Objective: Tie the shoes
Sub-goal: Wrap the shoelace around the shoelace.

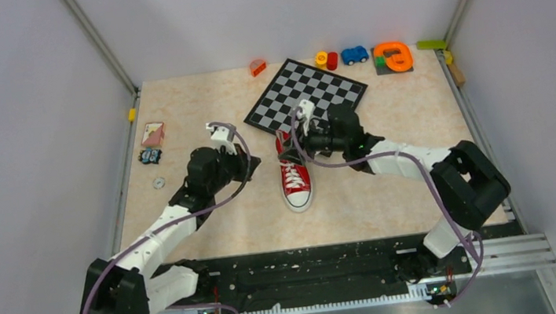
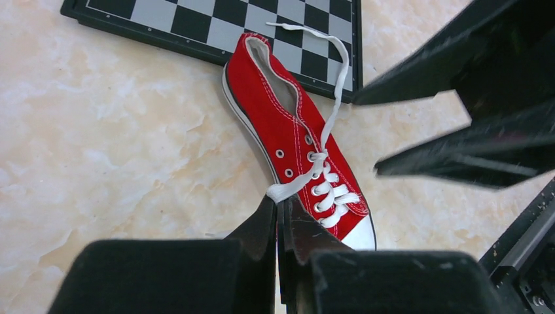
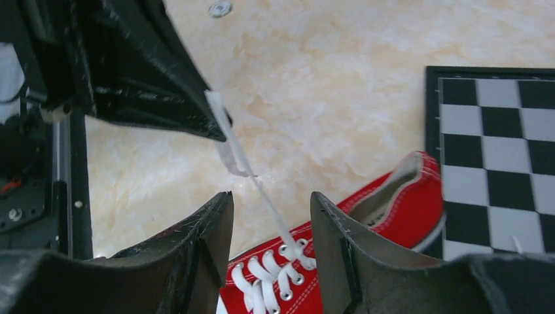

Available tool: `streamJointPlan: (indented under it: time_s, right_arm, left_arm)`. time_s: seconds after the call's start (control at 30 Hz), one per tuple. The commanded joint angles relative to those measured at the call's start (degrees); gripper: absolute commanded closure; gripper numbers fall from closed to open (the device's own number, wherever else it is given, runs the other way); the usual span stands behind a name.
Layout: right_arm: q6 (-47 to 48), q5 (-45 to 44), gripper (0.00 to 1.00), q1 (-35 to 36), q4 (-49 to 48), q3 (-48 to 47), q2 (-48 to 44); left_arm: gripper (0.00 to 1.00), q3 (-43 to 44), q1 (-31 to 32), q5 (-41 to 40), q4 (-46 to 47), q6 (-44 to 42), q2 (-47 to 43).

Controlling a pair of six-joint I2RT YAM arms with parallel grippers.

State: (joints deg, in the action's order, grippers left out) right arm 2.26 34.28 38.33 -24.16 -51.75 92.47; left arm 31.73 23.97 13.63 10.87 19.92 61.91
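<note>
A red shoe point(image 1: 296, 180) with white laces lies mid-table, toe toward the arms and heel on the chessboard's edge. My left gripper point(image 2: 281, 199) is shut on the end of one lace point(image 2: 296, 184), which runs taut from the top eyelets. In the right wrist view that lace point(image 3: 262, 190) runs up to the left gripper point(image 3: 219, 131), passing between the fingers of my right gripper point(image 3: 271, 219). The right gripper is open and touches nothing. It hovers over the shoe's point(image 3: 393, 209) opening. The other lace point(image 2: 337, 72) lies loose past the heel onto the board.
The chessboard point(image 1: 305, 95) lies behind the shoe. Small toys line the back edge: an orange block point(image 1: 257, 67), a blue car point(image 1: 354, 55) and an orange ring piece point(image 1: 394, 57). On the left lie a card point(image 1: 152, 133) and a washer point(image 1: 158, 183).
</note>
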Motion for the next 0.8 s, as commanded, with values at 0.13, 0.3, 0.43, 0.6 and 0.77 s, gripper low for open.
streamJointPlan:
  time_s: [0.13, 0.3, 0.43, 0.6, 0.77]
  right_arm:
    - [-12.74, -5.97, 0.45, -2.38, -6.06, 7.43, -9.42]
    - [-11.37, -9.18, 0.44, -2.13, -6.60, 10.05, -12.13]
    - [-7.14, -10.45, 0.44, 2.06, -6.33, 7.61, -9.69]
    - [-4.75, -13.80, 0.45, 6.24, -8.61, 3.84, -4.00]
    - [-3.37, -17.90, 0.47, 9.03, -11.23, 1.05, 0.11]
  left_arm:
    - [1.00, 1.06, -0.41, 4.86, 13.52, 4.46, 3.71]
    - [1.00, 2.01, -0.41, 6.68, 14.25, 5.89, 4.49]
    - [1.00, 2.07, -0.41, 6.84, 15.12, 6.63, 4.80]
    - [1.00, 2.11, -0.43, 6.64, 15.76, 8.11, 5.17]
    - [1.00, 2.02, -0.41, 6.81, 15.84, 8.60, 5.23]
